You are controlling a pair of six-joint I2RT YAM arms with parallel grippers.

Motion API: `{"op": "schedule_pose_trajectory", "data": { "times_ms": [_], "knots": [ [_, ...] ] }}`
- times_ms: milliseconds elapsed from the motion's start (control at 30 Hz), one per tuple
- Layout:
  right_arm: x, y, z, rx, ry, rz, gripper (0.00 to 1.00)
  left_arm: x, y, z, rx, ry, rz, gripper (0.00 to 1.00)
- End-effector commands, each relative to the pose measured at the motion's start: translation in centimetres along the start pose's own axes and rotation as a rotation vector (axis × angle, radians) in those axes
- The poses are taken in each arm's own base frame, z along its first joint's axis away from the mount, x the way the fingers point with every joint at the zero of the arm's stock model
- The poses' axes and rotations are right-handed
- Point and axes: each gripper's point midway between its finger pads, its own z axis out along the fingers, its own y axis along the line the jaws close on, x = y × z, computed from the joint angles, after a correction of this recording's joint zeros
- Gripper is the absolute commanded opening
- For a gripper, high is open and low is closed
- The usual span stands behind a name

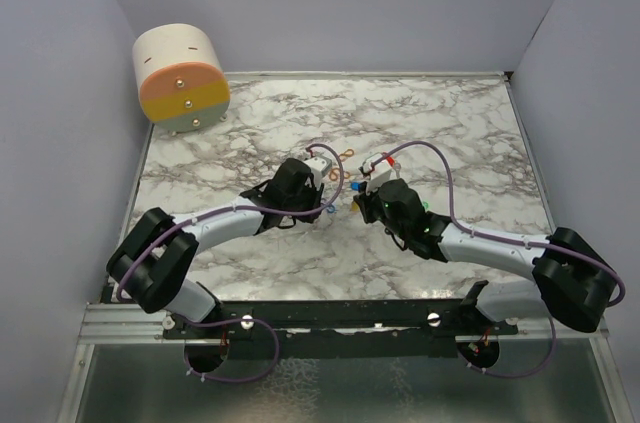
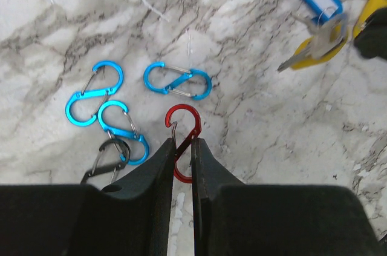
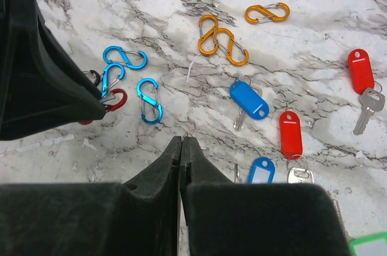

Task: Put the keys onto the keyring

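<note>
Clip [image 2: 182, 107], red, seemingly in left pincer [image 2: 183, 144].

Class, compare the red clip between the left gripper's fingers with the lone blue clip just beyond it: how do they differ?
The red clip is pinched by the left gripper; the blue clip lies free on the marble. Red points away from the gripper; blue lies crosswise. Both are figure-eight clips.

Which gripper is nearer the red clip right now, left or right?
Left. The left gripper is shut on the red clip, pinching its lower loop. The right gripper is shut on nothing and sits apart from it.
</note>
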Motion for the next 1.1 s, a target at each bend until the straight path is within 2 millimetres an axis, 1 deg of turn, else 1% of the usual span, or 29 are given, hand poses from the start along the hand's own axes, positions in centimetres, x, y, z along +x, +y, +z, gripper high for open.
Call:
{"op": "schedule_pose_trajectory", "data": {
  "times_ms": [0,400,633,733,900,1067],
  "knots": [
    [-1.8,-0.1,-0.5,0.018,-0.05,0.024,0.01,0.7,0.3,-0.6,-0.07,-0.026,-0.032,0.0],
    [-1.9,-0.1,-0.8,0.01,-0.056,0.029,0.01,3.9,0.6,-0.1,-0.216,-0.011,-0.059,0.0],
    [-2.0,-0.1,-1.1,0.006,-0.061,0.03,0.01,4.6,0.6,0.2,-0.253,-0.011,-0.071,0.01],
    [-2.1,-0.1,-1.2,0.006,-0.064,0.032,0.01,4.9,0.6,0.4,-0.254,-0.007,-0.072,0.07],
    [-2.2,-0.1,-1.4,0.005,-0.069,0.034,0.01,5.5,0.6,0.6,-0.258,0.005,-0.075,0.15],
    [-2.3,-0.1,-1.4,0.006,-0.07,0.035,0.01,5.8,0.6,0.8,-0.258,0.008,-0.078,0.29]
  ]
}}
